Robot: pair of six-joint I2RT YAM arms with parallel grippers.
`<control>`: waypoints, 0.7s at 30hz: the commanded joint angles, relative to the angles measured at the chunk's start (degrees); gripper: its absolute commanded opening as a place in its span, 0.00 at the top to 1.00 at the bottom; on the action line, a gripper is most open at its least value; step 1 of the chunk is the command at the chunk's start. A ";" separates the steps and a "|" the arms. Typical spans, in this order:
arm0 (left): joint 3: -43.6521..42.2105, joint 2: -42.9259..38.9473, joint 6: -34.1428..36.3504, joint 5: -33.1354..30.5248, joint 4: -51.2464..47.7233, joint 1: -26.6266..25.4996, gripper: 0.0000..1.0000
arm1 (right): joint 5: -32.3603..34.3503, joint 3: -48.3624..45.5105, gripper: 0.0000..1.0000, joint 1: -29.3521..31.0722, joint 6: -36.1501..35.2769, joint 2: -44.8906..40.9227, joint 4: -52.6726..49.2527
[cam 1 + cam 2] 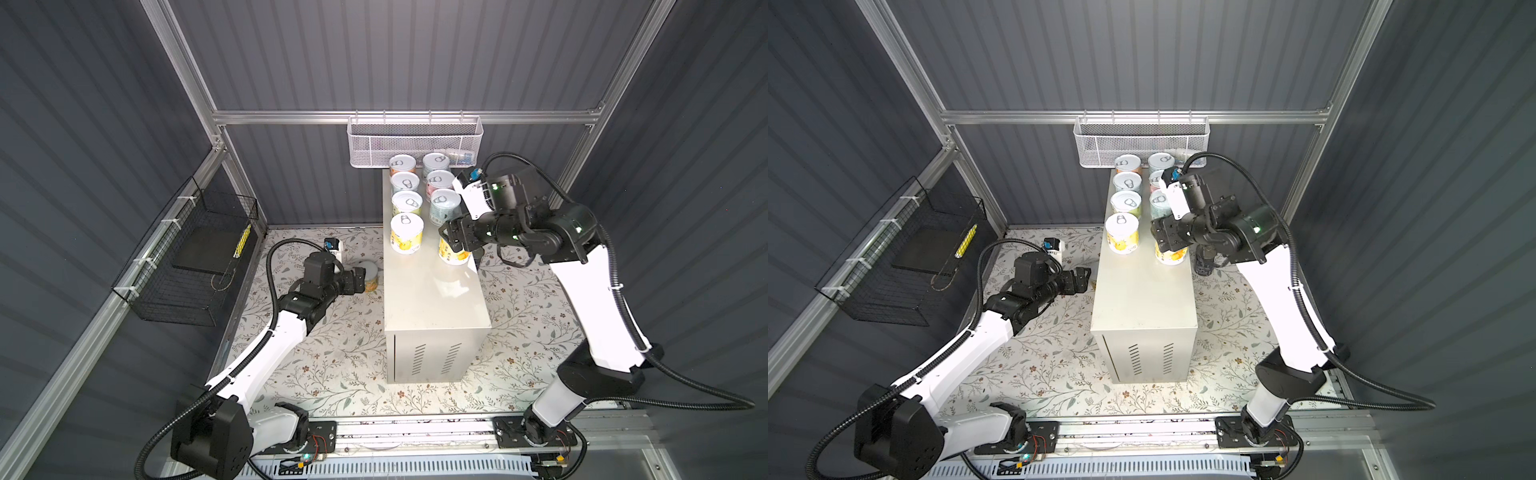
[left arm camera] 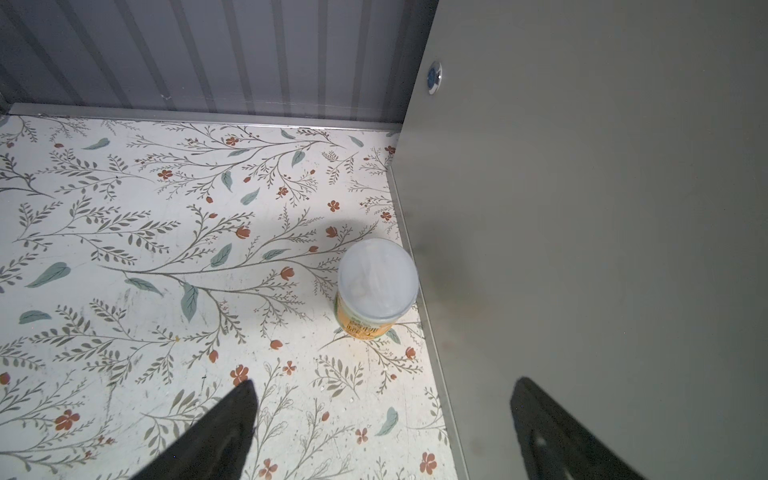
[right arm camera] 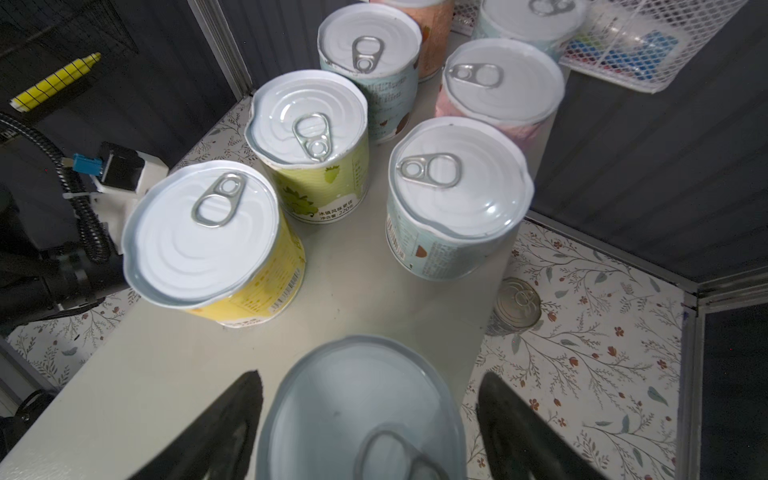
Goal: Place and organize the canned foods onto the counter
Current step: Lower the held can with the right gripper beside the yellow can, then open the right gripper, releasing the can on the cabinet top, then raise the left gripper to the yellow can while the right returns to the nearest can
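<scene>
Counter (image 1: pixel 432 299): seven cans (image 1: pixel 407 202) in two rows at its far end. A yellow-orange can (image 1: pixel 454 255) stands next in line, with the right gripper (image 3: pixel 370 374) closed on it, gripping it. Left gripper (image 2: pixel 385 381) is wide open and empty, near the floor can (image 2: pixel 376 282) beside the counter.

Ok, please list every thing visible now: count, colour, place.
counter: one, beige, mid-floor
floral mat: one, white, covers the floor
cans: eight, pastel labels, two rows on counter
orange can: one, pale lid, on mat left of counter
dark can: one, on mat right of counter
white mesh basket: one, back rail
black wire basket: one, left wall
yellow marker: one, inside black wire basket
left hand: black, open, near orange can
right hand: black, closed on the nearest counter can
</scene>
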 commanded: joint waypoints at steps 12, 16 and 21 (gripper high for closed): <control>10.45 -5.15 2.48 -6.18 -12.14 0.03 0.06 | 5.53 -34.10 0.21 0.58 3.65 -28.09 24.19; 14.05 -7.52 3.06 -3.53 -14.14 0.03 0.10 | 5.10 -39.80 0.24 0.58 5.04 -33.07 23.84; 18.59 -9.12 4.37 1.44 -16.98 -0.23 0.15 | 3.70 -46.79 0.27 0.54 6.62 -37.18 25.15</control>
